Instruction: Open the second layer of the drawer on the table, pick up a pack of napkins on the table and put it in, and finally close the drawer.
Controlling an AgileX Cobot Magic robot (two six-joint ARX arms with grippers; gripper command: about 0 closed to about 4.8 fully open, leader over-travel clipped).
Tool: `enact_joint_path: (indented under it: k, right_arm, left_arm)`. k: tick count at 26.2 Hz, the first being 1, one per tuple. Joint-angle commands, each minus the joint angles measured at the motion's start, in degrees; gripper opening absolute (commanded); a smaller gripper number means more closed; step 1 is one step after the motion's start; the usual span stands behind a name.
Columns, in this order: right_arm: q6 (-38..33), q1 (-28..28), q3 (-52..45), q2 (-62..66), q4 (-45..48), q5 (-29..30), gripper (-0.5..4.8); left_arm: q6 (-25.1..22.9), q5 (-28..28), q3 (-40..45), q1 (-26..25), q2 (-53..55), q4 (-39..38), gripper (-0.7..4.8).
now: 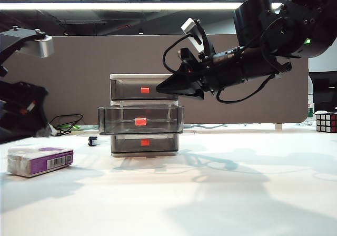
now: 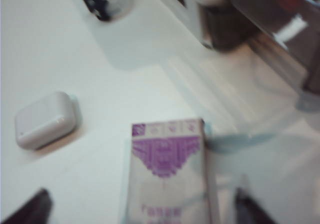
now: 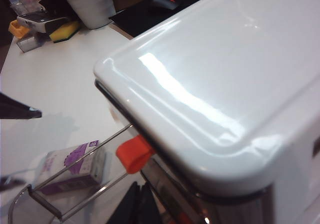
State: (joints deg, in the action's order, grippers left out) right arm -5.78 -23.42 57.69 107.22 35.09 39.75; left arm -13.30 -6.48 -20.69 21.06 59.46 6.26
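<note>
Brown partition panel behind, strip light overhead, large plain white tabletop (image 1: 221, 194) filling the foreground.

Small 3-tier desktop drawer unit (image 1: 144, 115), pale grey frame, smoky translucent drawers with red-orange handles, stands mid-table. Middle drawer (image 1: 140, 119) pulled out toward the camera, overhanging the top and bottom tiers; nothing visible inside it. Top and bottom drawers pushed in.

Soft brick-shaped napkin pack (image 1: 40, 160), purple-and-white wrapper, white barcode label facing front, lies flat on the table at 8 o'clock from the unit, well apart from it. Left wrist view shows the pack (image 2: 169, 179) directly below the camera, with a small white rounded case (image 2: 46, 119) on the table near the pack, apart from it.

Left gripper (image 2: 142, 211): 2 dark fingertips spread wide, 1 each side of the pack, not touching it; fingers released, holding nothing. Arm body sits at 9 o'clock in the exterior view, above the pack.

Right gripper (image 1: 176, 84): dark fingers just in front of the top drawer's right part. They are clenched, holding nothing.

Rubik's-type cube (image 1: 326, 122) at 3 o'clock, far table edge. Small dark object (image 1: 92, 140) on the table behind, left of the unit.
</note>
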Motion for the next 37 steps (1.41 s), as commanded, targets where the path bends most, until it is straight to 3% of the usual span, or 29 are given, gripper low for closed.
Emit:
enact_joint_path:
  k: [1,6,10,21,24,32,34,37]
  right_arm:
    - [-0.22,-0.11,0.39,-0.24,0.57,0.48,-0.05]
    - [-0.22,-0.11,0.39,-0.24,0.52,0.46,-0.05]
    - [-0.22,-0.11,0.37,-0.24,0.37,0.48,-0.05]
    - [-0.2,-0.11,0.37,-0.24,-0.15,0.42,-0.05]
    - [-0.2,-0.11,0.37,-0.24,-0.15,0.44,-0.05]
    - [-0.2,-0.11,0.37,-0.24,-0.15,0.44,-0.05]
    - [-0.2,-0.11,0.37,-0.24,-0.17,0.44,-0.05]
    - [-0.2,-0.11,0.37,-0.24,-0.15,0.44,-0.05]
  left_arm:
    - [0.44,10.38,-0.07,-7.23,2.78,5.49,4.49]
    - [1.53,21.9,-0.79,-14.36,8.09,7.17,4.3]
    - [1.53,28.76,-2.36,-15.76,13.66,7.37,4.29]
    - [0.35,29.59,-3.58,-15.23,17.84,8.24,4.22]
    - [-1.29,29.64,-3.67,-15.08,18.38,8.09,3.96]
    - [-1.7,26.64,-4.63,-13.92,20.59,8.17,3.93]
    - [-1.73,26.12,-5.03,-13.92,20.87,8.07,3.59]
    - [-1.73,25.94,-5.64,-13.92,21.44,8.0,3.58]
